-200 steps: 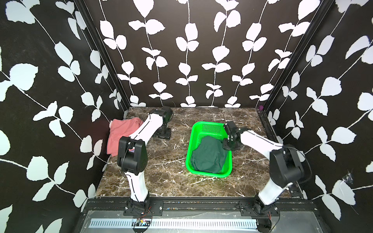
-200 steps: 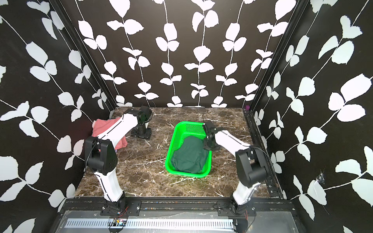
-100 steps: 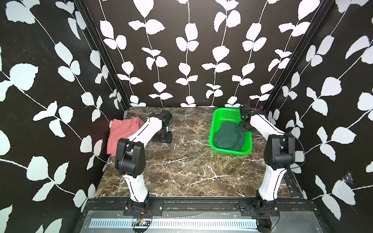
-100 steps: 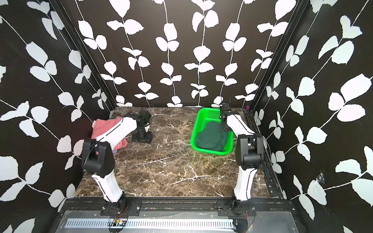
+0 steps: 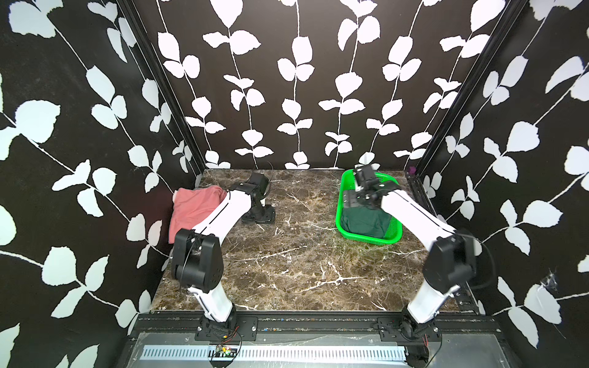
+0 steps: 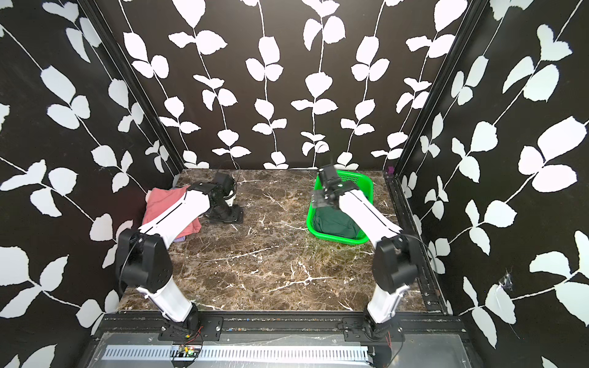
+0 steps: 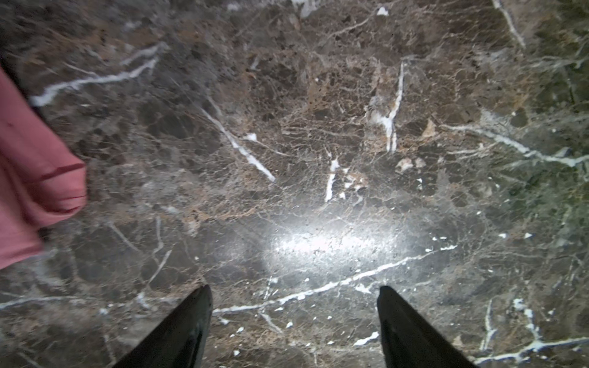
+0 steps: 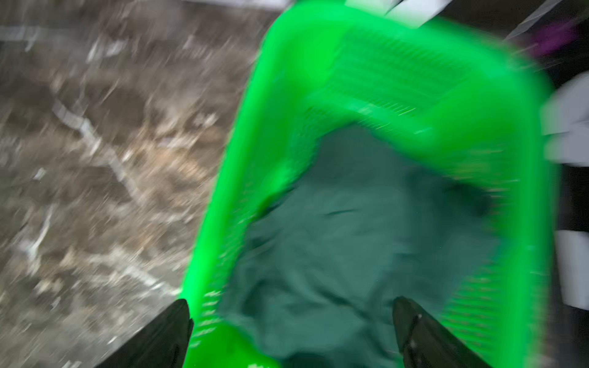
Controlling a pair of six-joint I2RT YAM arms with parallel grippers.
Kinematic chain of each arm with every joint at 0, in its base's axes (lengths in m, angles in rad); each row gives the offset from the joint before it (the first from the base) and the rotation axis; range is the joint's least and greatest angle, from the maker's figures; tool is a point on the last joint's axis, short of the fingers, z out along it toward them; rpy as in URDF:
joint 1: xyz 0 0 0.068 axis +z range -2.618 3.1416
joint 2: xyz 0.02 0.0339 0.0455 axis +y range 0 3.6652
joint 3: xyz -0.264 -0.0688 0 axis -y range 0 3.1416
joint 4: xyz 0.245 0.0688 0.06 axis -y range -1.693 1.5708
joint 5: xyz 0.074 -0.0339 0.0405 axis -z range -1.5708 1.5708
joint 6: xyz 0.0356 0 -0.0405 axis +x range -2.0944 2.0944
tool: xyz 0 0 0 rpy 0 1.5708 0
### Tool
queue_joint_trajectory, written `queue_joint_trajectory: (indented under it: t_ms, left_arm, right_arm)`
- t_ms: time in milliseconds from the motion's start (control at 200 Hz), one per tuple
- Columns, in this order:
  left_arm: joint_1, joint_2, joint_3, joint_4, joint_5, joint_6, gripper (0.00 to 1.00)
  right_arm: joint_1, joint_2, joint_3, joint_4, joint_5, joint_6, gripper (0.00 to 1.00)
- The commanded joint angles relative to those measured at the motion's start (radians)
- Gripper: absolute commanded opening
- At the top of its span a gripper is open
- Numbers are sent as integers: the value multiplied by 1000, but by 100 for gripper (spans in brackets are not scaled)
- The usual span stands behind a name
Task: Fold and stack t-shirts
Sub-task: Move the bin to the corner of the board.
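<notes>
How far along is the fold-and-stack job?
Done: the salmon-pink cloth t-shirt looks folded at the left side of the marble table, on a lavender one barely peeking out. In hand: nothing; the left pincer is open over bare marble, the right pincer open above the bright green perforated plastic basket. Left: the dark forest-green t-shirt lies crumpled in that basket, unfolded and unstacked.

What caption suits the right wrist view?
Open right pincer above the green basket with a dark green t-shirt inside.

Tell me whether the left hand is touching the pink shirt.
Apart. The left wrist view shows bare marble between the open left hand and the pink shirt.
</notes>
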Motion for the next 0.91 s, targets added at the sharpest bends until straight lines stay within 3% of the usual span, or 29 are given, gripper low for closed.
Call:
queue_joint_trajectory:
  t_ms: [0, 130, 200, 230, 325, 355, 475, 900]
  left_arm:
    - [-1, 6, 35, 3, 33, -31, 83]
    - [0, 9, 34, 10, 29, -38, 83]
    - [0, 10, 37, 5, 27, -43, 83]
    - [0, 8, 37, 1, 24, -46, 83]
    - [0, -3, 28, -2, 15, -49, 83]
    - [0, -9, 23, -1, 10, -49, 83]
    - [0, -23, 10, 2, -10, -44, 83]
    - [0, 7, 31, -1, 8, -43, 82]
  right_arm:
    - [3, 100, -20, 36, -222, 53, 99]
    - [16, 245, 23, 14, -316, 49, 91]
    - [20, 302, 40, -15, -303, 38, 79]
    - [20, 315, 42, -22, -291, 35, 67]
    - [18, 332, 54, -52, -202, 9, 8]
    - [17, 335, 58, -65, -164, -4, 0]
    - [-10, 367, 112, -149, -15, -59, 0]
    - [-202, 331, 96, -120, 192, -267, 0]
